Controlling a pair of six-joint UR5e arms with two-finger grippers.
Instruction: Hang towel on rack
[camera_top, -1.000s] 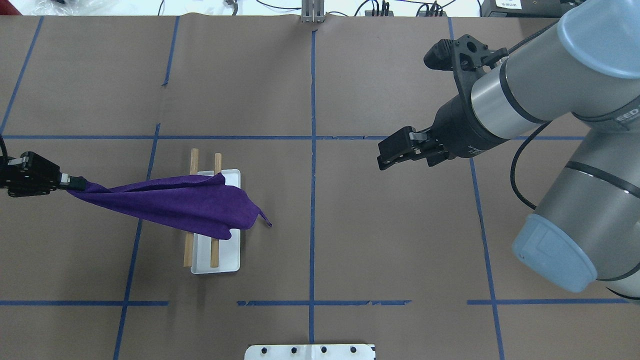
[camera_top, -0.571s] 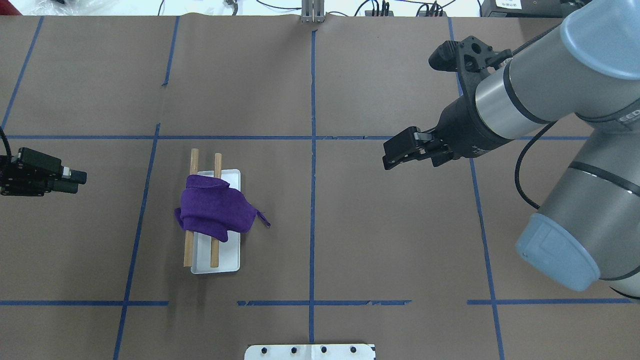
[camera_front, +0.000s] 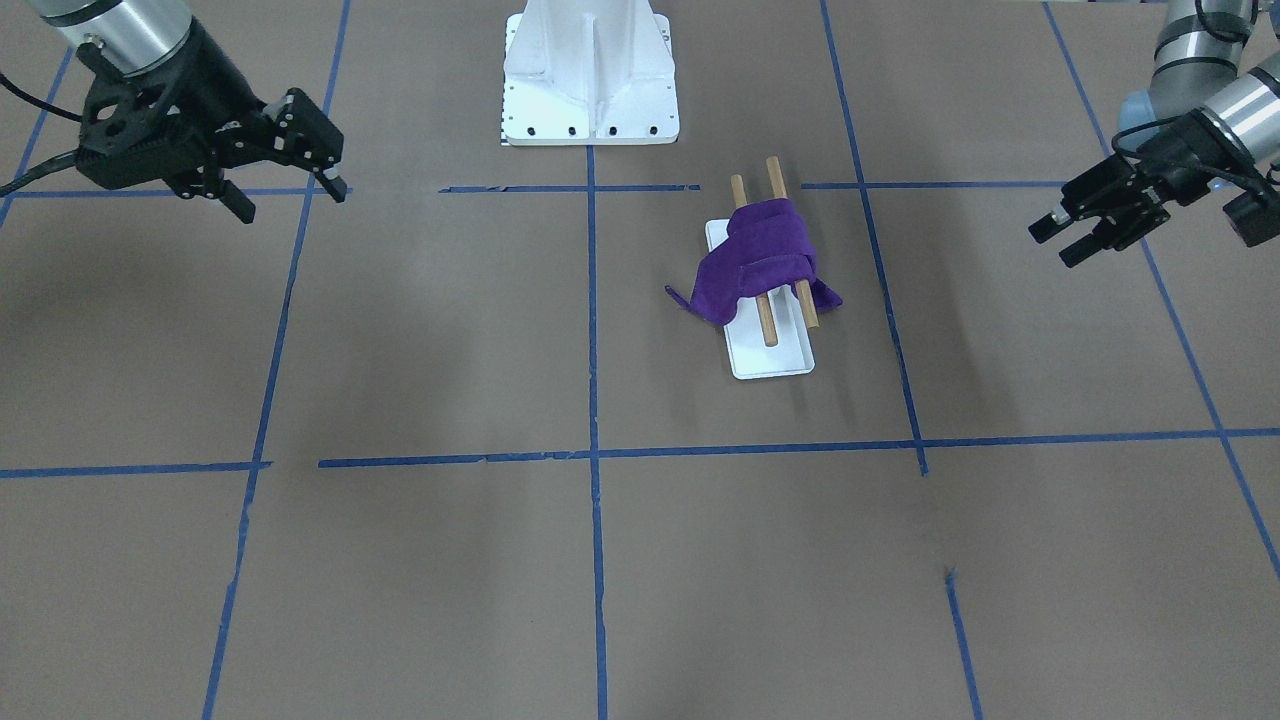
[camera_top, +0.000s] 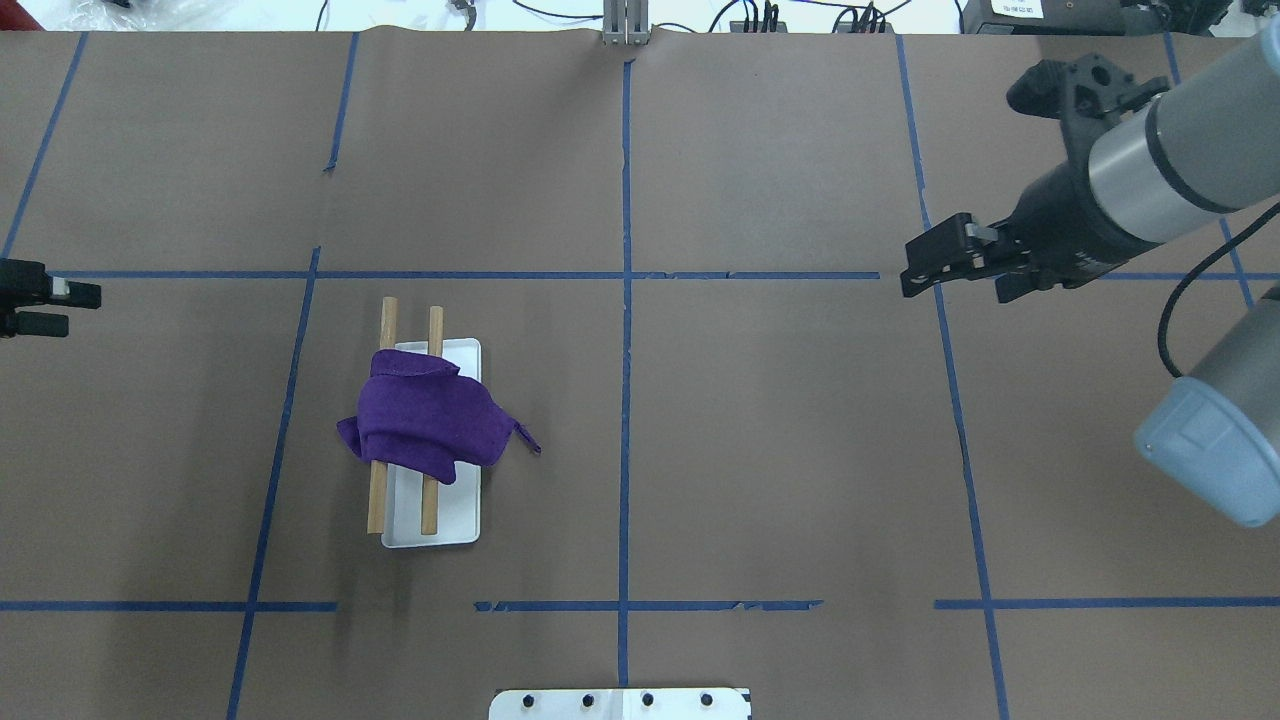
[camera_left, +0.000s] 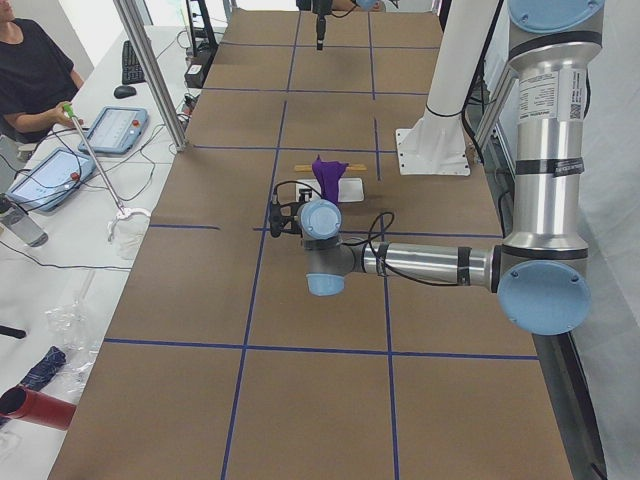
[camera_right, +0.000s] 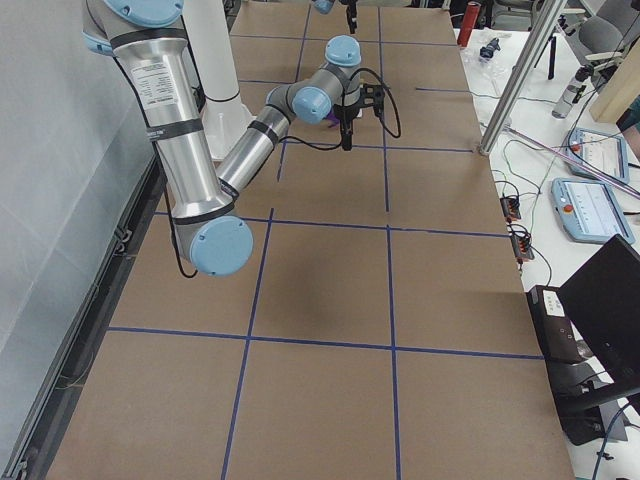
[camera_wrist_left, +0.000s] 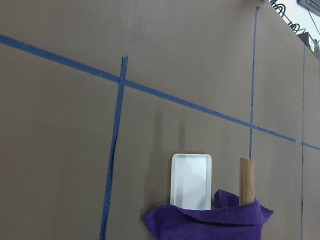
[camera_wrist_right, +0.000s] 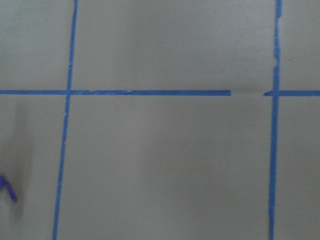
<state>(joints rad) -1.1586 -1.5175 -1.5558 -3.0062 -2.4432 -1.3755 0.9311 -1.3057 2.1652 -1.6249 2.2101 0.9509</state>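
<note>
The purple towel lies bunched over the middle of the rack's two wooden dowels, with one corner trailing onto the table on the right. The rack's white base sits left of centre. In the front-facing view the towel drapes across both dowels. My left gripper is open and empty at the far left edge, well away from the rack; it also shows in the front-facing view. My right gripper is open and empty, far right in the overhead view. The left wrist view shows the towel and base.
A white bolted metal pedestal stands at the robot's side of the table, and its edge shows in the overhead view. Blue tape lines grid the brown table. Cables lie along the far edge. An operator sits beside the table.
My left gripper let go of the towel and drew back to the left edge. The towel fell into a bunch over the dowels. My right arm withdrew to the right.
</note>
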